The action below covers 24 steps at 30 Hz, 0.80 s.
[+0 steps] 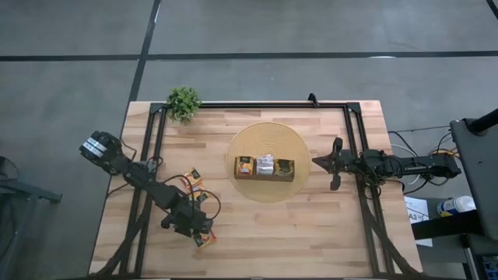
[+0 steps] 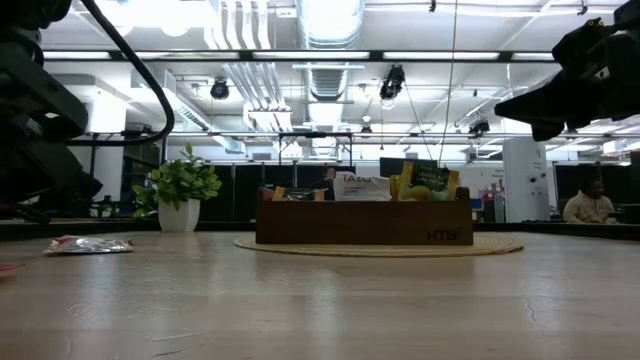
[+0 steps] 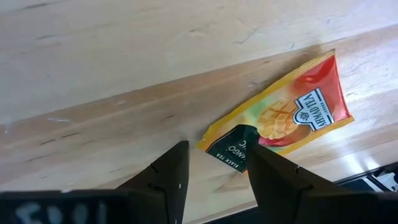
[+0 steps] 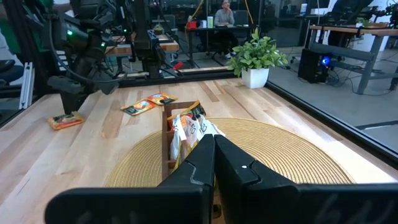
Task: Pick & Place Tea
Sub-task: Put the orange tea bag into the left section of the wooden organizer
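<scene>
Fingers of the left gripper stood partly open, empty, over the near-left table edge; a yellow-red sachet lay flat just ahead, its long axis skewed across their gap. Further right, the right gripper waited shut beside the brown box.

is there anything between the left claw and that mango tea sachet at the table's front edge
Nothing visible. The left claw stands open directly over the mango tea sachet, one corner already between its fingers, with only bare wooden table around it. The other loose sachets lie apart, farther back.
</scene>
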Each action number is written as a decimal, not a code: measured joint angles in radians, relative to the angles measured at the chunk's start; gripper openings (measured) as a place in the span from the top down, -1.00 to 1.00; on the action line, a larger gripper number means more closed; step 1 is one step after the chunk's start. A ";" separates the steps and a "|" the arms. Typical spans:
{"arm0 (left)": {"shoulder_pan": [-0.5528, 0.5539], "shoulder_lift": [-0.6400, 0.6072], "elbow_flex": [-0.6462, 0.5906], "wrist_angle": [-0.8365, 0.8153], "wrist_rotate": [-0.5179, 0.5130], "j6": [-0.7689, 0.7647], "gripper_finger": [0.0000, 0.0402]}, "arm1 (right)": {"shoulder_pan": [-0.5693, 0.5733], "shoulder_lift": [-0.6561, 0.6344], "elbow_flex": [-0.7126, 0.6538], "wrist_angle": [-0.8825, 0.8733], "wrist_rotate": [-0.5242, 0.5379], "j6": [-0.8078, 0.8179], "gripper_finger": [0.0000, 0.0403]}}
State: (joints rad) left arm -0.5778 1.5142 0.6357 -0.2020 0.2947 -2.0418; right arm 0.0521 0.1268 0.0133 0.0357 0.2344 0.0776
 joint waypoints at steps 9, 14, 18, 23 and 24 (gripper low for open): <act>-0.007 0.149 0.000 0.082 0.017 -0.018 0.42 | 0.000 0.000 0.000 0.000 0.000 0.000 0.96; -0.008 0.192 0.005 0.090 0.038 -0.032 0.63 | 0.000 0.000 0.000 0.000 0.000 0.000 0.96; -0.009 0.197 0.006 0.069 0.030 -0.030 0.75 | 0.000 0.000 0.000 0.000 0.000 0.000 0.96; -0.011 0.197 0.006 0.055 0.031 -0.020 0.88 | 0.000 0.000 0.000 0.000 0.000 0.000 0.96; -0.012 0.196 0.006 0.053 0.033 -0.015 0.92 | 0.000 0.000 0.000 0.000 0.000 0.000 0.96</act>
State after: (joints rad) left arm -0.5895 1.7102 0.6418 -0.1492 0.3279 -2.0569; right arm 0.0521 0.1272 0.0135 0.0360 0.2340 0.0776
